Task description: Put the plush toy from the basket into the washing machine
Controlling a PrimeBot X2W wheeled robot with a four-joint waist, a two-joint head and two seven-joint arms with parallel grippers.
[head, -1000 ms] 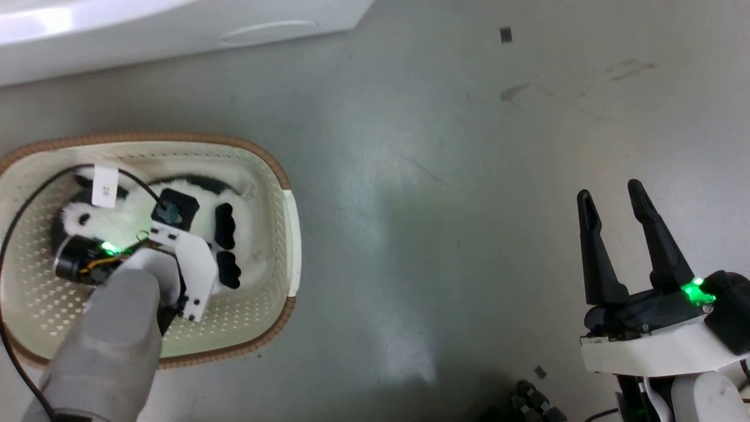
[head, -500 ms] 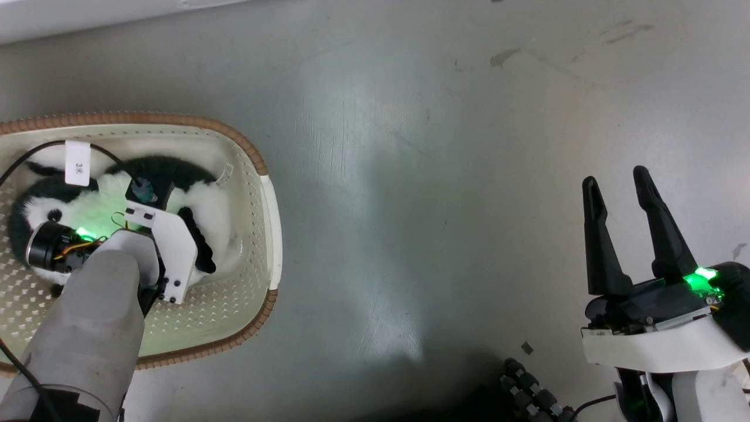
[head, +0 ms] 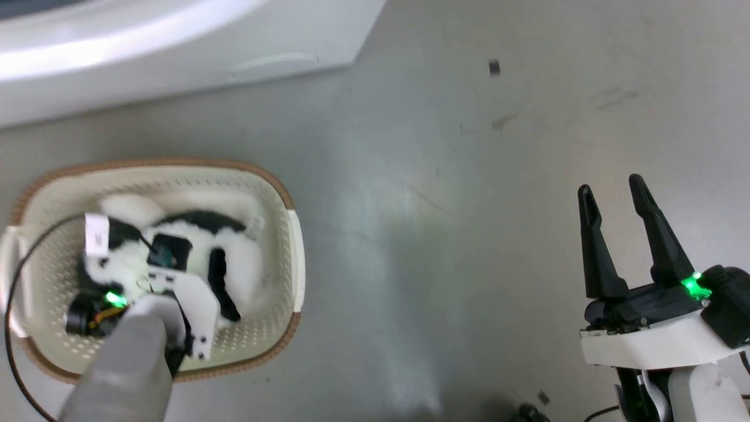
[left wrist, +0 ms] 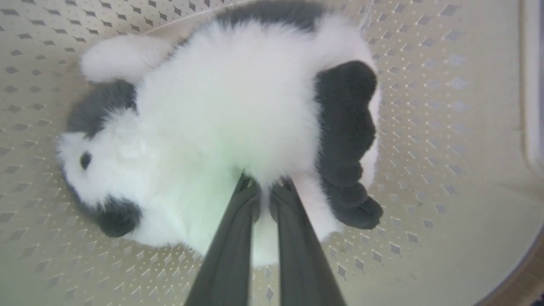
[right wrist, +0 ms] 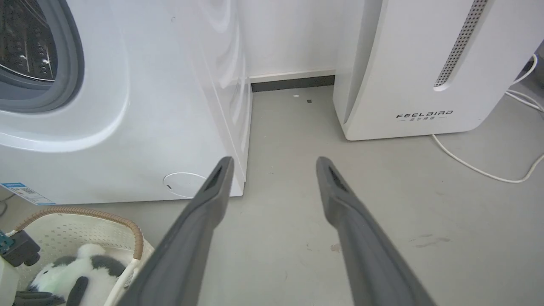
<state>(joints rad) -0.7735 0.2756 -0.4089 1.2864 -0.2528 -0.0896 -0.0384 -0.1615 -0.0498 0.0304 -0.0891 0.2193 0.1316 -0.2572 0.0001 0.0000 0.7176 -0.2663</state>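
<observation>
While it's gripped, toy (left wrist: 221, 119) lies (in basket (head: 176, 163)).

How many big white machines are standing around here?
2. The washing machine stands at the left of the right wrist view, just beyond the basket; the FEELBIRD-marked appliance stands to its right, near the wall. More may be out of frame.

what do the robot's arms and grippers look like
Right gripper and left gripper: two long, tapering dark jaws each. Black base with a green light, white shell behind. Left forearm is pale grey; a black cable with a white tag trails alongside.
</observation>
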